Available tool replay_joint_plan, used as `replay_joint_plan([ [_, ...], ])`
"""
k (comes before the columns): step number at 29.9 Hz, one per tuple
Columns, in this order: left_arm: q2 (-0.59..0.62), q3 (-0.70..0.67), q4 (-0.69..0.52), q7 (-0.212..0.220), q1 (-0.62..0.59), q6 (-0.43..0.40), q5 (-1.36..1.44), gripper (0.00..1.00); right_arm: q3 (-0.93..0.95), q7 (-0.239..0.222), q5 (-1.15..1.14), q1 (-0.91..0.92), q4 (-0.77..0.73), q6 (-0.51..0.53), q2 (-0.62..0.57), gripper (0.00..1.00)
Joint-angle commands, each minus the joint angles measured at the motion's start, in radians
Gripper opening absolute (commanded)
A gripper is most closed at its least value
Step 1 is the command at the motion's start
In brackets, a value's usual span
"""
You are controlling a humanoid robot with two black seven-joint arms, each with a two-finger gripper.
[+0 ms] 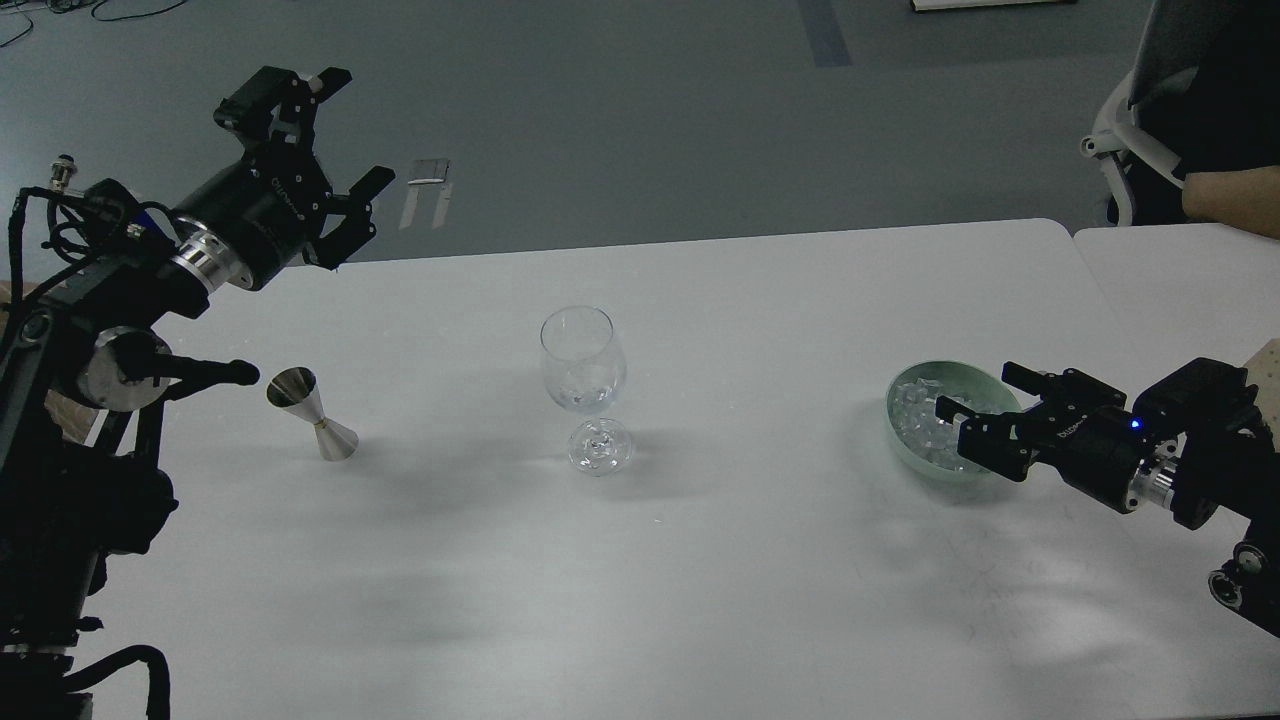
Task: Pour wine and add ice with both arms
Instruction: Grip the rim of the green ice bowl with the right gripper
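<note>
A clear stemmed wine glass [583, 360] stands upright at the middle of the white table [700, 560]. A steel jigger [312, 412] stands to its left. I cannot make out any wine in either. A pale green bowl [900, 440] at the right holds several pieces of ice [915, 415]. My right gripper [972, 390] is open and low over the bowl's right half, one finger above the ice and one near the far rim. My left gripper [325, 140] is open and empty, raised high above the table's far left edge, behind the jigger.
A second white table [1180, 280] adjoins at the right, with a narrow seam between. A person's forearm [1230, 205] and an office chair [1130, 140] are at the far right. A beige block [1266, 360] sits by my right arm. Grey floor lies beyond the far edge.
</note>
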Motion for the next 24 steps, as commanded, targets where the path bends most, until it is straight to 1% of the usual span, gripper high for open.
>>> replay_joint_plan([
  [1,0.0,0.009,0.0,0.0,0.002,0.0,0.0,0.98,-0.001,0.0,0.001,0.002,-0.005,0.0,0.01,0.97],
  [5,0.002,0.019,0.0,0.0,0.002,0.0,0.0,0.98,-0.001,0.0,0.001,0.001,-0.011,0.0,0.022,0.91],
  [6,0.002,0.019,0.0,0.0,0.002,0.0,0.0,0.98,-0.004,0.0,0.0,0.001,-0.013,0.0,0.024,0.86],
  [7,0.002,0.019,0.0,0.0,0.002,0.0,0.0,0.98,-0.005,0.0,0.0,0.001,-0.013,0.0,0.024,0.82],
  [8,0.002,0.019,0.0,0.0,0.002,0.0,0.0,0.98,-0.01,0.0,0.0,0.001,-0.014,0.002,0.024,0.75],
  [9,0.002,0.019,0.0,0.0,0.002,0.0,0.0,0.98,-0.018,0.0,0.0,0.002,-0.014,0.003,0.022,0.71],
  [13,0.002,0.019,0.0,0.0,0.002,0.0,0.0,0.98,-0.024,0.002,0.0,0.007,-0.016,0.005,0.022,0.67],
  [24,0.003,0.019,0.0,0.0,-0.001,0.0,0.0,0.98,-0.027,0.002,0.0,0.007,-0.018,0.017,0.022,0.66],
])
